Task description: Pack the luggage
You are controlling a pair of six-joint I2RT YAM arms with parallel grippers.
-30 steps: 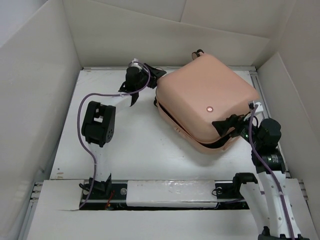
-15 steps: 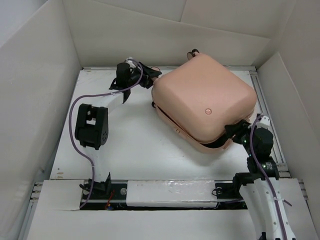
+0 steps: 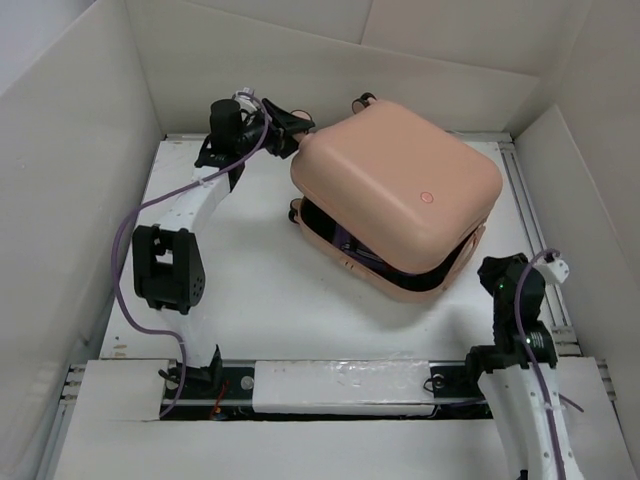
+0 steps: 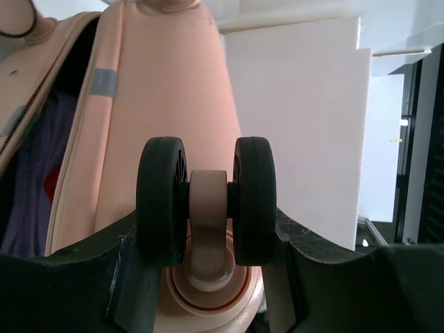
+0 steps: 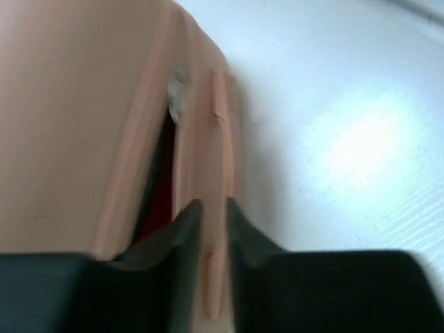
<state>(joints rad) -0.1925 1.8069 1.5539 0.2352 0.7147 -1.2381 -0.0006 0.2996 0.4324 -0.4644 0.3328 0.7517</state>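
Observation:
The peach-pink luggage lies at the back right of the table, its lid lifted a little at the near side so that dark and purple contents show in the gap. My left gripper is at the case's back left corner, shut on a black-and-pink caster wheel, with one finger against each outer side of the double wheel. My right gripper hangs off the case's near right corner, apart from it. In the blurred right wrist view its jaws stand almost together with nothing between them, and the luggage's rim lies beyond.
White cardboard walls enclose the table on the left, back and right. Another caster sticks out at the luggage's back edge. A metal rail runs along the right side, and the arms' mounting bar crosses the near edge.
The right gripper has drawn back from the luggage's near right corner and closed. The left arm has pulled the wheel leftward, and the case has shifted left with its lid gap wider.

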